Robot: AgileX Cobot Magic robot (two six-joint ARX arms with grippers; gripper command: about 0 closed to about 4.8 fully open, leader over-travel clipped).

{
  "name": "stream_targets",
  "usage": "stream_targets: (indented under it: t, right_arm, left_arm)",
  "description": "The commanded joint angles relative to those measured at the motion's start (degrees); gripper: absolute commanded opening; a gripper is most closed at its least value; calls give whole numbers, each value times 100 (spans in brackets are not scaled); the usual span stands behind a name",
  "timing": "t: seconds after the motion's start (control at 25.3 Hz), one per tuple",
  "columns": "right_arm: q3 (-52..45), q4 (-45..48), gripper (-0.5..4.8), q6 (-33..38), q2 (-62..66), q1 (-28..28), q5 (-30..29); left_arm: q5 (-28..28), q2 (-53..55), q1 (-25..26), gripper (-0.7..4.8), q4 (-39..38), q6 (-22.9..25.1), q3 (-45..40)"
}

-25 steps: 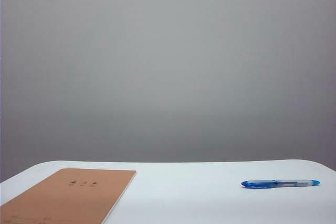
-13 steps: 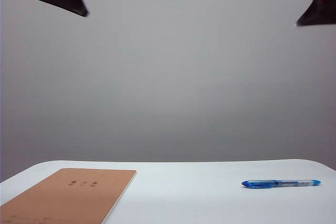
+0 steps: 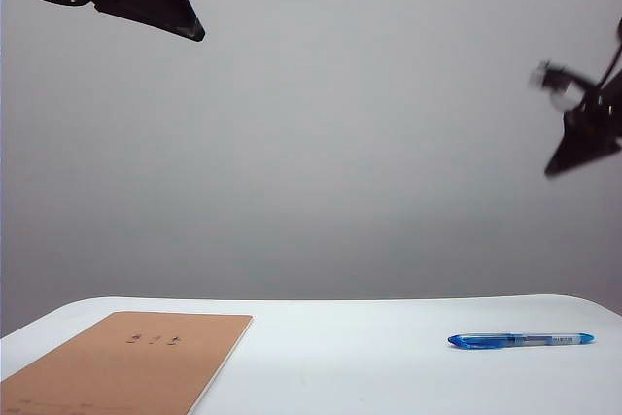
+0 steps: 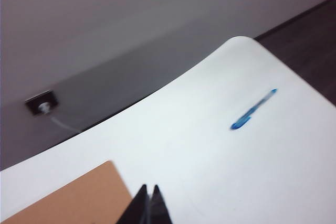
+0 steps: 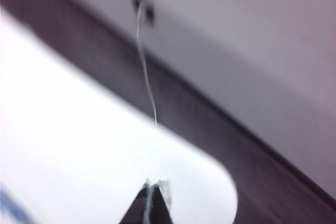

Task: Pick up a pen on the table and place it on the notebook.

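The right wrist view is blurred, and only a faint blue smear at its edge hints at the pen. The notebook (image 3: pixel 126 362) is cut off by the exterior view's lower edge, and its small dark marks are too small to read.

Compared with one second ago, the left gripper (image 3: pixel 197 32) has come further in above the notebook, and the right gripper (image 3: pixel 552 171), higher then, now hangs high above the pen (image 3: pixel 520 340). Pen and notebook have not moved.

The pen lies flat on the table (image 3: pixel 340 357), well apart from the notebook, with its long axis running along the table's far edge and its darker blue half toward the notebook.

Both grippers have their fingers together and hold nothing.
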Motion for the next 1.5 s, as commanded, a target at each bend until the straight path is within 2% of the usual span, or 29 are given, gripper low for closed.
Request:
stream_targets:
  t: [0.04,0.12,0.24,0.28,0.32,0.39,0.63,0.67,0.75,0.79,1.5]
  right_arm:
    - [24,-629,0,-1449,195,136,179]
    - [24,-780,2,-1867,350,216,306]
    - [24,-1126,23,-2677,592,409,841]
    - [24,-1438,94,-3060,741,538,986]
    - [24,-1585,123,-3193,798,573,975]
    - [24,-1818,155,-3355,872,673,997]
    - [24,-1974,167,-3429,876,883,1215]
    - [24,-2041,192,-3432,879,896,1209]
    - [22,-2153,280,-3432,896,957,1239]
    - [20,-2170,297,-3432,896,960,1266]
    - [15,-2107,296,-3453,1303,1099,1300]
  left_arm:
    - [181,-17,-2,-6,190,9,33]
    - [422,-17,-2,-6,286,7,33]
    - [643,-17,-2,-6,417,9,33]
    - [643,-17,0,-6,481,9,33]
    - [643,-17,0,-6,490,11,33]
    - [643,-15,-2,-6,503,11,31]
    - [645,-15,0,-6,413,24,31]
    - [645,-15,0,-6,391,24,31]
    - [645,-15,0,-6,358,24,31]
    - [645,-15,0,-6,356,24,31]
    - [726,24,-2,-6,348,24,31]
